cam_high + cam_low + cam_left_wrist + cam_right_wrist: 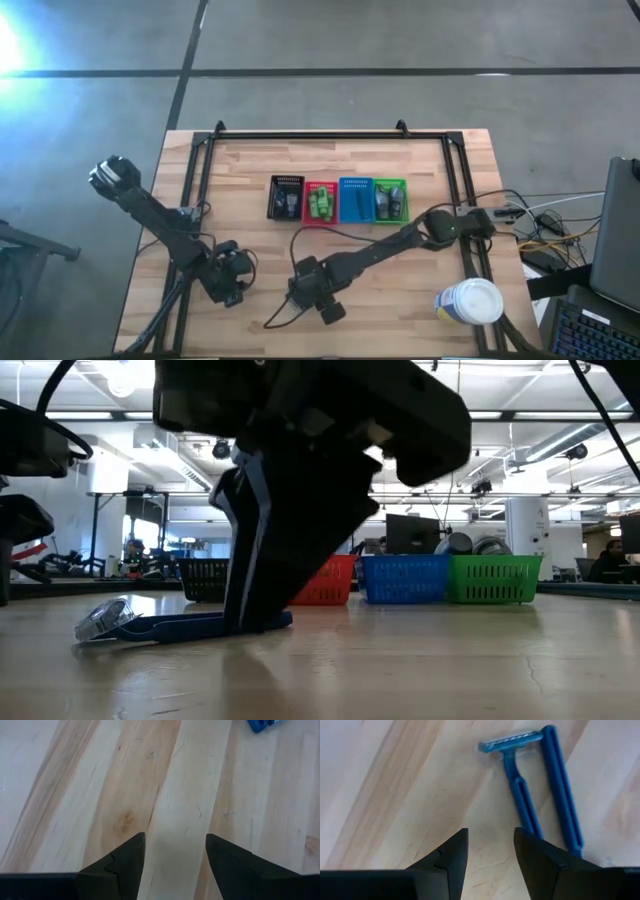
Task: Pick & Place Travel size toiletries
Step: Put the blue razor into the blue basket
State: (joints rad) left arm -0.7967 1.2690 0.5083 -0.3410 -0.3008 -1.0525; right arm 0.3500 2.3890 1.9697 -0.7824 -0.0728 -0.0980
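A: How far along would you put it?

B: Nearly done, I'd judge. The 4 baskets sit in a row at the middle of the surface: the black basket, the red basket with bright green packets, the blue basket, and the green basket with dark pieces inside. What's left on the bare wood is the pair of blue razors near the front edge, lying side by side and flat.

A: 2 of them?

B: The right wrist view shows 2 blue handles, 1 with its clear-capped head plainly visible. Whether the second has a head I cannot tell.

A: And the arms?

B: The right end effector is down low at the surface, pointing at the razors, its fingers spread and holding nothing; the handles lie just beyond and slightly to one side of the gap. In the low view it stands right over the razor handle, apparently touching the wood. The left end effector waits near the front left of the surface, fingers parted over bare wood, empty.

A: The white tub?

B: The white tub stands at the front right corner.
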